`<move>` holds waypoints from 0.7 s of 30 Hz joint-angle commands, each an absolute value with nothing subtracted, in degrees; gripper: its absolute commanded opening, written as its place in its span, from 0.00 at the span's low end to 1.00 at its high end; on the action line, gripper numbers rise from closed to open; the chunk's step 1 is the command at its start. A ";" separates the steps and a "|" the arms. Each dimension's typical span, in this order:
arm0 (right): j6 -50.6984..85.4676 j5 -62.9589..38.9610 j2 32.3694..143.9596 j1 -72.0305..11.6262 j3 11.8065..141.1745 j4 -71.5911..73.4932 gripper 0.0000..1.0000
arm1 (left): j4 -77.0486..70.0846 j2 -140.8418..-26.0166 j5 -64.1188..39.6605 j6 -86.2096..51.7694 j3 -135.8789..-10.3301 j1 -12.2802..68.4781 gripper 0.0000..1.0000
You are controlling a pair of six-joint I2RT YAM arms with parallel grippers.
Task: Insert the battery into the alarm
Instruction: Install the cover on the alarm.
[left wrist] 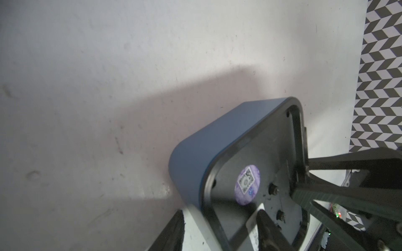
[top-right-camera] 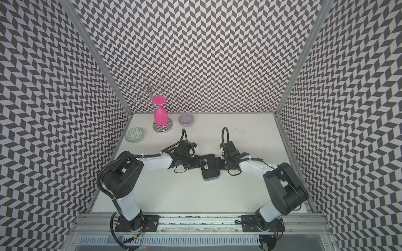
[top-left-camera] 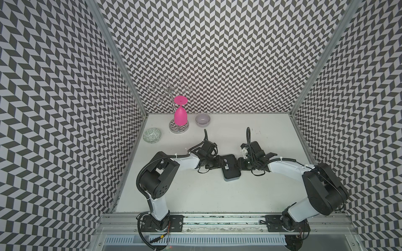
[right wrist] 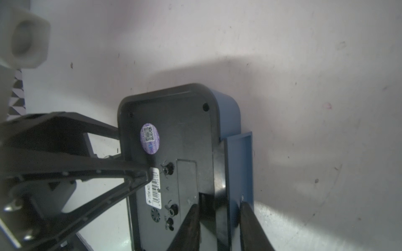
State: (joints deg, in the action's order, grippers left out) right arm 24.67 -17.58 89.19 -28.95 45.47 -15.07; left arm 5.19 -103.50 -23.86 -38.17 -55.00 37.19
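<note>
Both arms are in over the middle of the bench [top-left-camera: 217,195], and the clock [top-left-camera: 231,168] lies between them, black back up and dial down, in both top views. In from the left comes the left gripper [top-left-camera: 220,162], and it is clamped on the clock. The right wrist view shows one finger [right wrist: 132,177] lying across the black back with its tip at the white barcode label [right wrist: 155,191], and its partner reaching the outer edge of the casing. The blue casing shows round the side in the left wrist view.

On the opposite edge, the right gripper [right wrist: 219,219] straddles the clock. One finger is over the black back beside the small knobs [right wrist: 173,209], and the other is outside a blue flap [right wrist: 239,165] that juts from the clock's side. Pinching or only bracketing? I can't tell from here. A round purple sticker [right wrist: 150,139] sits on the back, clear of both tools. The battery I can't make out in any view.

Over in the far-left corner of the bench, a pink glass [top-left-camera: 180,116] hangs upside down on a wire rack [top-left-camera: 167,89]. A grey bowl [top-left-camera: 202,120] sits just beside the rack's base near the back edge, and a green patterned bowl [top-left-camera: 152,135] sits near the left edge. All of these are well apart from the clock.
</note>
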 commanded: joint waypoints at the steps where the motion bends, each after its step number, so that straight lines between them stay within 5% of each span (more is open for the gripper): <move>1: 24.15 -16.70 91.09 -29.25 44.26 -16.34 0.24 | 6.90 -105.03 -22.94 -37.31 -55.42 36.99 0.54; 6: 23.79 -16.97 88.60 -29.27 45.98 -17.46 0.25 | 6.11 -104.72 -23.53 -37.14 -55.29 36.91 0.54; 13: 23.85 -16.61 83.95 -29.32 47.29 -17.61 0.39 | 4.34 -102.75 -23.64 -37.78 -54.16 36.82 0.57; 21: 23.54 -12.10 82.94 -30.35 47.26 -16.52 0.47 | -1.23 -97.95 -23.90 -38.50 -50.24 35.77 0.83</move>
